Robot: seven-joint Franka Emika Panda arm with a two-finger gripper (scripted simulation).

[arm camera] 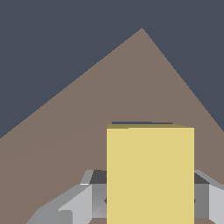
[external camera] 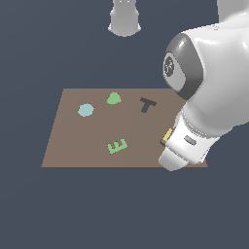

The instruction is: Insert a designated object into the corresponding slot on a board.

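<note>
Dark slate-grey ground surrounds the brown board (external camera: 82, 146), which carries a green E-shaped piece (external camera: 117, 146), a pale teal octagon (external camera: 85, 110), a green rounded piece (external camera: 114, 98) and a dark T-shaped recess (external camera: 147, 104). At the board's edge on the exterior view's right, the arm (external camera: 209, 82) hangs low, and only a sliver of the yellow block (external camera: 167, 135) shows beside the wrist. In the wrist view the gripper (arm camera: 150, 197) has its fingers (arm camera: 81, 203) closed on either side of the yellow block (arm camera: 150, 175), which fills the lower frame. A dark edge just beyond the block's far side is probably the slot (arm camera: 140, 123) (mostly hidden). Judged step: carry and alignment over the slot. The next move calls for squaring the block to the recess, then a straight descent before release.
</note>
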